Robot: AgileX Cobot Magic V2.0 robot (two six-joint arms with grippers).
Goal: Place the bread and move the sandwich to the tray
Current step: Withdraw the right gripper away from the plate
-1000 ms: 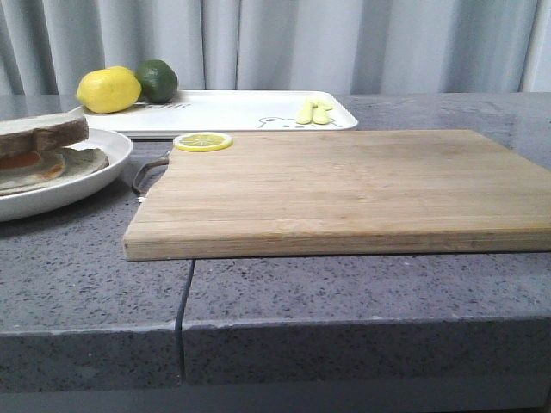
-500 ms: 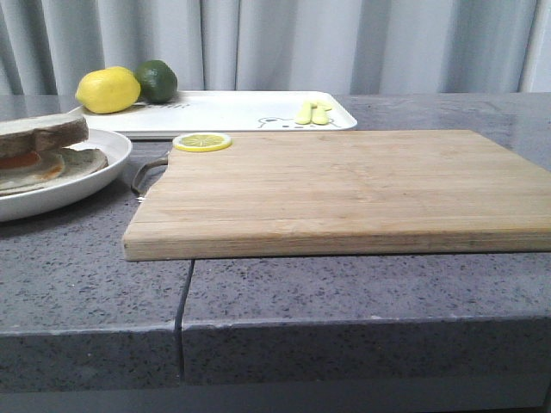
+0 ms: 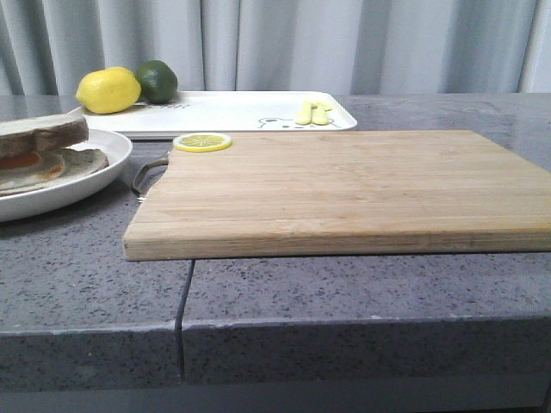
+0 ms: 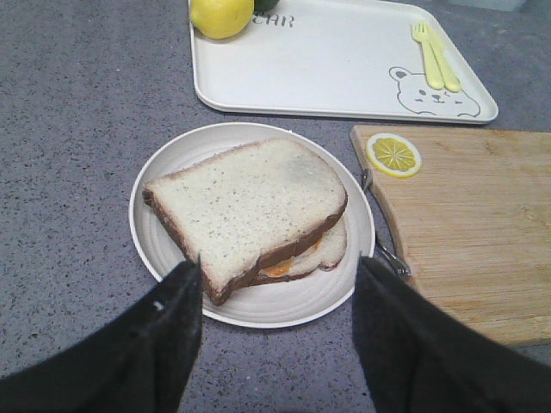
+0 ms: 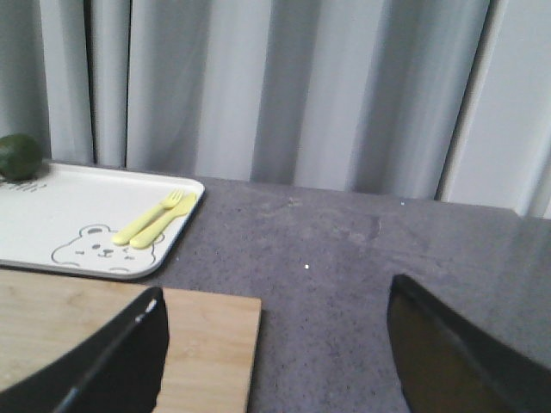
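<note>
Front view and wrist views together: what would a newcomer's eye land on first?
The sandwich, white bread over an egg, sits on a round plate beyond and below the left gripper's part-open fingers. The wooden cutting board fills mid-table with a lemon slice at its corner. Behind it, the bear-printed tray holds a lemon and an avocado.

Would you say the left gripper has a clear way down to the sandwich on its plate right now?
Probably yes: the left gripper is part open, well above and short of the sandwich, with nothing between them, and the plate rim stays low.
</note>
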